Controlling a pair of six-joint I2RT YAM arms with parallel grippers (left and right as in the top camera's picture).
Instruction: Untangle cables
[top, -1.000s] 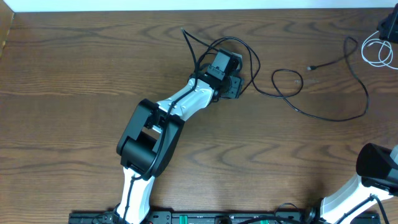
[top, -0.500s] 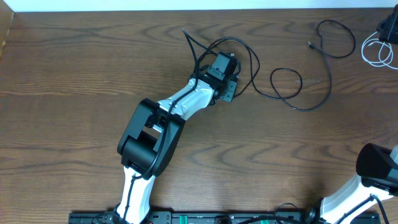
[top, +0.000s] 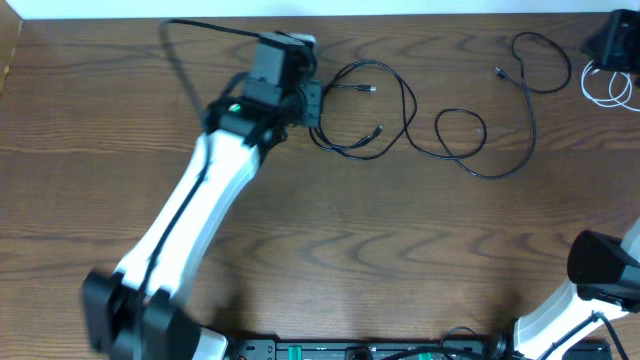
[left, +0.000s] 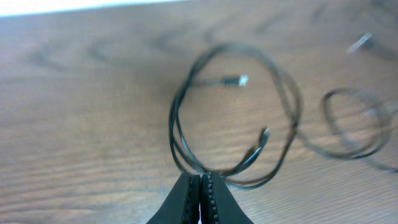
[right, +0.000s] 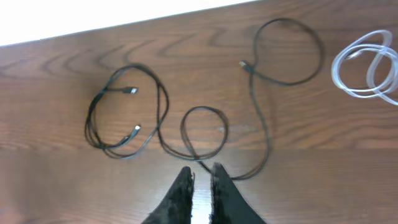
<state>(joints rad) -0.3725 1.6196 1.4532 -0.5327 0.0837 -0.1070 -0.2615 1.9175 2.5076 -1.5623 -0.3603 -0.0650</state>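
I'm at the pull-apart step. My left claw is pinched fully closed, and in its wrist view the doubled strand of the thin black cable lies on the desk beyond the tips, so I judge I have hold of nothing. My right claw is parted only a sliver, holds nothing and hangs above the brown wooden desk.

The black cable lies across the far middle of the desk, looped over itself, with both small plugs inside the big loop. The thin white cable is coiled at the far right, apparently clear of it.

Next I'd draw the loose strand away slowly, and my right claw should pin the small loop. No container is in sight.
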